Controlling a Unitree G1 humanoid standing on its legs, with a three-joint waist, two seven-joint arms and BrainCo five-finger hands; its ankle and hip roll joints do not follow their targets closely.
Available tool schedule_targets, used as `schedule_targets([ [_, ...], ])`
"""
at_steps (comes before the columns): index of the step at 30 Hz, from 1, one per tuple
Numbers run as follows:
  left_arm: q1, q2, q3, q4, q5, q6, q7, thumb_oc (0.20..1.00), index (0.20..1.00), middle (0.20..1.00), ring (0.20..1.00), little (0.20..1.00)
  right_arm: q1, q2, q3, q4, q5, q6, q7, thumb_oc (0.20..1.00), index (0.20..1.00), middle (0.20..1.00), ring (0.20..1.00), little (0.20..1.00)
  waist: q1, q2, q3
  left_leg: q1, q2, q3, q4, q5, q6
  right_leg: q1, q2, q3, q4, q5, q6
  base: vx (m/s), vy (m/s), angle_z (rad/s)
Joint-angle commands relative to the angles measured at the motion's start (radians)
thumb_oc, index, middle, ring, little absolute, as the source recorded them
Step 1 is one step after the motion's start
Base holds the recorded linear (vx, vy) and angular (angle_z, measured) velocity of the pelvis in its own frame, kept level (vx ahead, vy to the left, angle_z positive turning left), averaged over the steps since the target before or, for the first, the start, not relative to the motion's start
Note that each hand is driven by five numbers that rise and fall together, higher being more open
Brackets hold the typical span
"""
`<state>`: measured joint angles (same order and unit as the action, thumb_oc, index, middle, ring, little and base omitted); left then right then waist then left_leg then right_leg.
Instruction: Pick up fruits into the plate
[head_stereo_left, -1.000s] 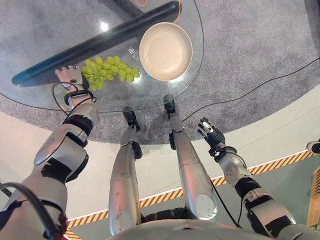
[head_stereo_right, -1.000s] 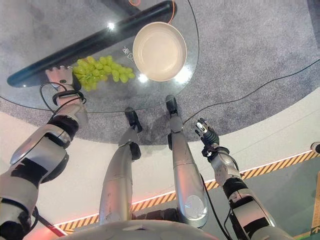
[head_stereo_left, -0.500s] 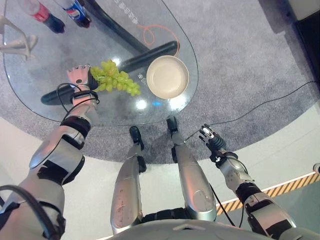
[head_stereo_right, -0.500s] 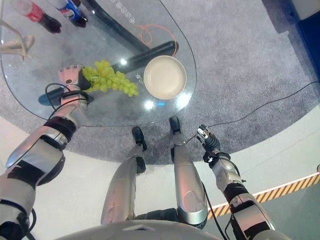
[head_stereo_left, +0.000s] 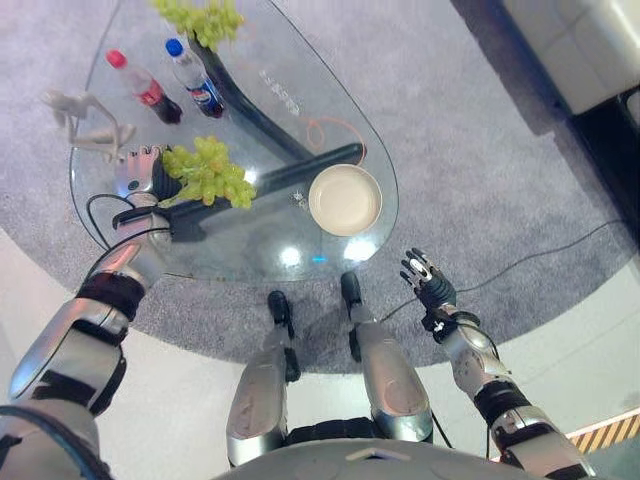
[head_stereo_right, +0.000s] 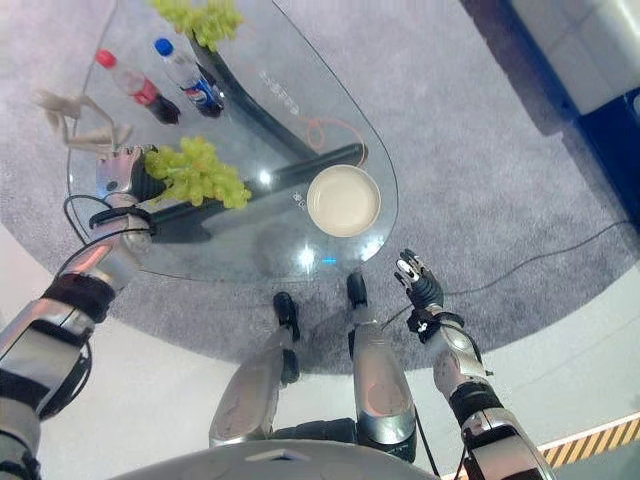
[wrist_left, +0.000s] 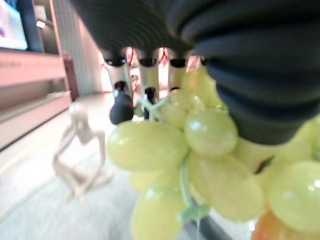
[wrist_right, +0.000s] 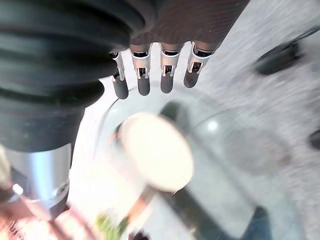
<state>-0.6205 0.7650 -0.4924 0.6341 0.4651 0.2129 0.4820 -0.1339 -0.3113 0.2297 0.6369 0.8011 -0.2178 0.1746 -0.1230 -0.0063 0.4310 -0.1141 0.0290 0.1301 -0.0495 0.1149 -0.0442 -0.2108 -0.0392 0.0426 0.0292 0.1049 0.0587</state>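
Over the left part of the glass surface (head_stereo_left: 250, 235), the left robot hand (head_stereo_left: 138, 172) holds a bunch of green grapes (head_stereo_left: 205, 174), its fingers curled round the stem end. The bunch's long axis runs roughly left to right, with the thick end at the hand and the tapering tip pointing right and slightly nearer, toward the plate (head_stereo_left: 345, 200). Seen from the left wrist view, the grapes (wrist_left: 190, 165) hang close under the hand's dark cover, a green stem threading between the berries.

That plate is round, cream-coloured, and sits on the right part of the surface, well apart from the grapes, with nothing in it. A dark tubular bar (head_stereo_left: 290, 170) shows through the glass, running from under the grapes toward the plate.

On the far left of the surface stand two bottles: one with a red cap (head_stereo_left: 143, 86) and one with a blue cap (head_stereo_left: 195, 77), side by side. Left of them sits a pale figurine (head_stereo_left: 85, 118). A second bunch of green grapes (head_stereo_left: 200, 17) lies at the far edge of the surface.

Off the surface, near and to the right of it over grey carpet (head_stereo_left: 480, 180), the right robot hand (head_stereo_left: 427, 283) hangs with fingers straight and loosely spread, holding nothing.
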Motion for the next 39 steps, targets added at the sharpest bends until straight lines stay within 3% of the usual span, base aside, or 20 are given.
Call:
schedule_targets([
  [1,0.032,0.082,0.088,-0.073,0.077,-0.038,-0.021,0.200,0.200,0.200,0.200,0.200,0.083,-0.029,-0.045,-0.156,-0.032,-0.033,0.012,1.000,1.000,1.000,1.000,1.000,0.000,0.017,-0.112,0.033,-0.030,-0.071,0.085,-0.187,0.011,0.045,-0.004,-0.034,0.067,-0.139,0.023,0.09,-0.036,0.04],
  [4,0.077,0.116,0.108,-0.145,0.134,-0.038,-0.045,0.200,0.200,0.200,0.200,0.200,0.103,-0.044,-0.076,-0.253,-0.066,-0.020,0.051,1.000,1.000,1.000,1.000,1.000,0.004,0.015,-0.147,0.067,-0.029,-0.077,0.064,-0.186,0.010,0.086,-0.009,-0.040,0.039,-0.136,0.029,0.09,-0.040,0.13],
  [10,0.146,0.163,0.147,-0.316,0.257,-0.103,-0.158,0.200,0.200,0.200,0.200,0.200,0.085,-0.152,-0.147,-0.383,-0.199,0.031,0.141,1.000,1.000,1.000,1.000,1.000,0.036,0.004,-0.224,0.134,-0.032,-0.091,0.033,-0.188,0.011,0.174,-0.022,-0.072,-0.008,-0.131,0.040,0.10,-0.043,0.17],
  [14,0.148,0.215,0.138,-0.424,0.300,-0.159,-0.231,0.200,0.200,0.200,0.200,0.200,0.010,-0.297,-0.176,-0.460,-0.180,0.139,0.235,1.000,1.000,1.000,1.000,1.000,0.068,-0.010,-0.281,0.195,-0.035,-0.099,0.006,-0.196,0.012,0.250,-0.031,-0.100,-0.053,-0.123,0.049,0.11,-0.036,0.06],
  [20,0.071,0.265,0.084,-0.475,0.291,-0.237,-0.256,0.200,0.200,0.200,0.200,0.200,-0.091,-0.401,-0.132,-0.497,-0.124,0.263,0.373,1.000,1.000,1.000,1.000,1.000,0.102,-0.027,-0.323,0.244,-0.037,-0.111,-0.014,-0.203,0.012,0.314,-0.038,-0.131,-0.084,-0.122,0.054,0.06,-0.026,0.15],
  [31,-0.022,0.271,0.014,-0.562,0.252,-0.319,-0.276,0.200,0.200,0.200,0.200,0.200,-0.213,-0.412,0.026,-0.540,-0.171,0.396,0.495,1.000,1.000,1.000,1.000,1.000,0.138,-0.036,-0.362,0.271,-0.042,-0.125,-0.016,-0.201,0.013,0.358,-0.044,-0.166,-0.102,-0.120,0.051,0.02,-0.007,0.14],
  [39,-0.054,0.195,-0.010,-0.623,0.227,-0.348,-0.309,0.200,0.200,0.200,0.200,0.200,-0.220,-0.296,0.107,-0.551,-0.119,0.484,0.552,1.000,1.000,1.000,1.000,1.000,0.157,-0.027,-0.373,0.283,-0.042,-0.137,-0.019,-0.204,0.013,0.378,-0.050,-0.191,-0.109,-0.125,0.052,0.03,0.009,0.08],
])
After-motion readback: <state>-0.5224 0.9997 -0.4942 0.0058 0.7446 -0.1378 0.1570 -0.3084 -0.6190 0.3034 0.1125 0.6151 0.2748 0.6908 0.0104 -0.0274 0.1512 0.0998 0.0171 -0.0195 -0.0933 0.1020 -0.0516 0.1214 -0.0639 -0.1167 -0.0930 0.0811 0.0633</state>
